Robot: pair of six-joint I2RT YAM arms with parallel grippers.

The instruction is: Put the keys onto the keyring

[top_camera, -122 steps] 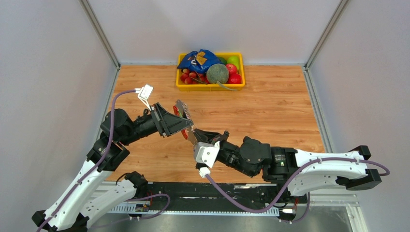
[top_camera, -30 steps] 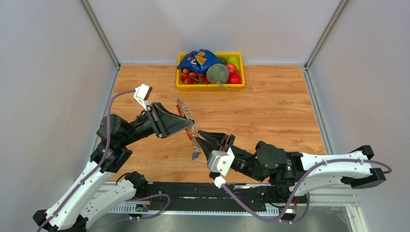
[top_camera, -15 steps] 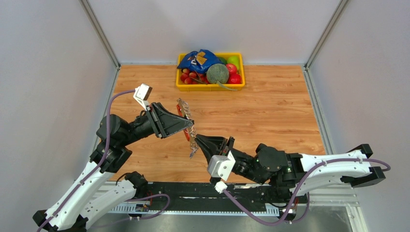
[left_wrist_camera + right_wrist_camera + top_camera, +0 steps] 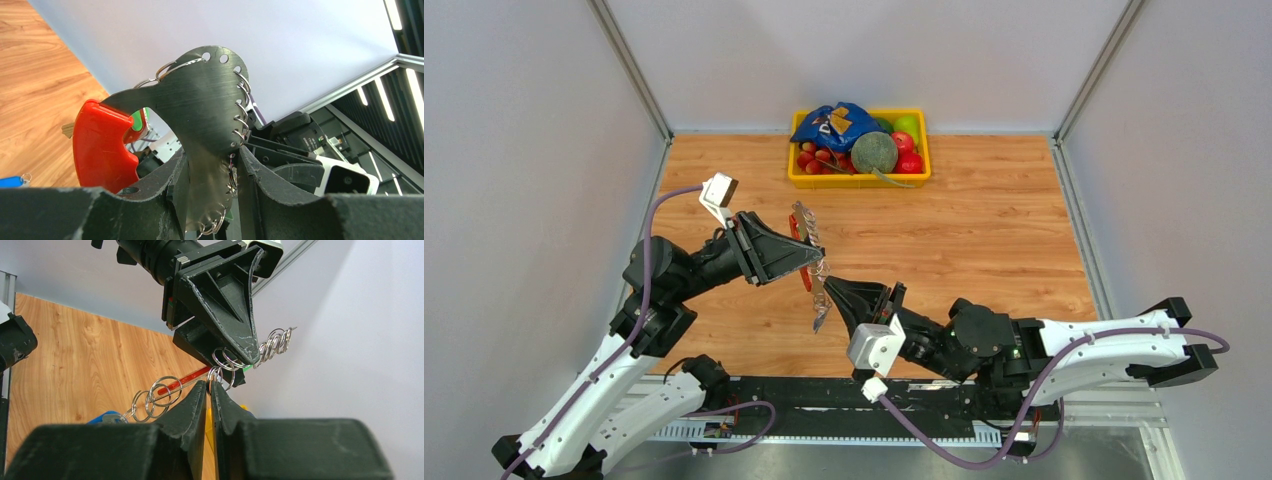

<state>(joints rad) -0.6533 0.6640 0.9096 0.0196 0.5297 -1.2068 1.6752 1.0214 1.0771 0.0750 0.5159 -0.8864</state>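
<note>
**While the left tool [image 4: 210, 172] clamps the keyring [image 4: 200, 105], the right tool [image 4: 210, 386] sits at its rings**

Where the left tool's two black fingers [image 4: 260, 192] come together, the silvery-grey strip of the keyring is pinched flat between them and stands up out of the jaws; wire rings [image 4: 241, 107] are threaded through holes along the strip's curved edge; its red clip [image 4: 102, 150] juts out to the left of the strip; a blue key [image 4: 10, 181] shows at the lower left edge of the left wrist view, low beside the clip.

The right tool is narrow, its fingertips nearly together with only a thin slit between; a small ring [image 4: 222, 367] sits right at those tips, just under the point of the left tool; whether it is actually pinched, I cannot tell; a chain of rings [image 4: 155, 395] trails down and left from there toward the blue key at the lower left of the right wrist view.

Seen from above, both tools meet tip to tip left of centre, over the wooden counter [image 4: 984, 220]; a yellow tray [image 4: 844, 182] sits at the top centre, well apart, with a blue bag [image 4: 834, 122] and round fruit in it.
</note>
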